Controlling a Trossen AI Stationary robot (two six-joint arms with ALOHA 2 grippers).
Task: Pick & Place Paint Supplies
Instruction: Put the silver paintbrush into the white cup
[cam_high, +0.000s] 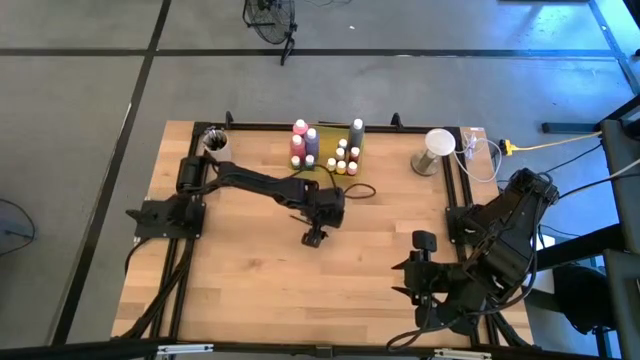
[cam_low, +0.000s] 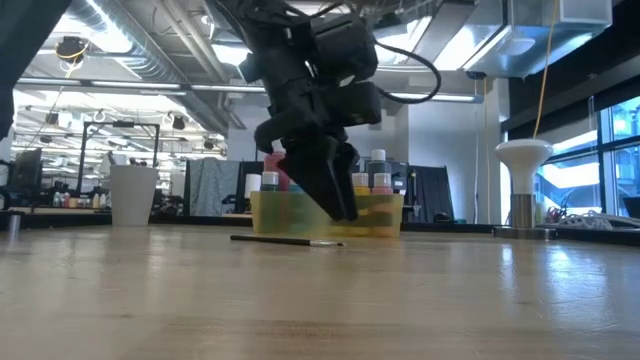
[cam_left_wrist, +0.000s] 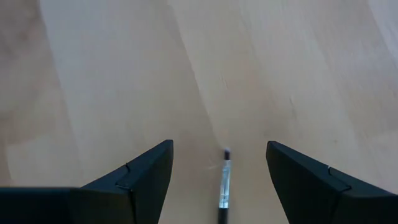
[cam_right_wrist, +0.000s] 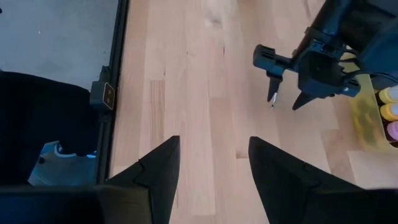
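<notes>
Where the left gripper (cam_left_wrist: 219, 180) hangs low mid-table, its fingers stand spread around a thin brush (cam_left_wrist: 224, 186), seemingly not gripping it. Right gripper (cam_right_wrist: 212, 171): parked near the table's front right, fingers apart, empty.

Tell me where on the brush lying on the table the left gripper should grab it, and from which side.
Grip the brush mid-handle, coming straight down from above. It lies flat on the bare table, so no side approach fits under it. The left gripper already hangs open with a finger on either side of the shaft, so lowering and closing across the thin handle looks best.
</notes>
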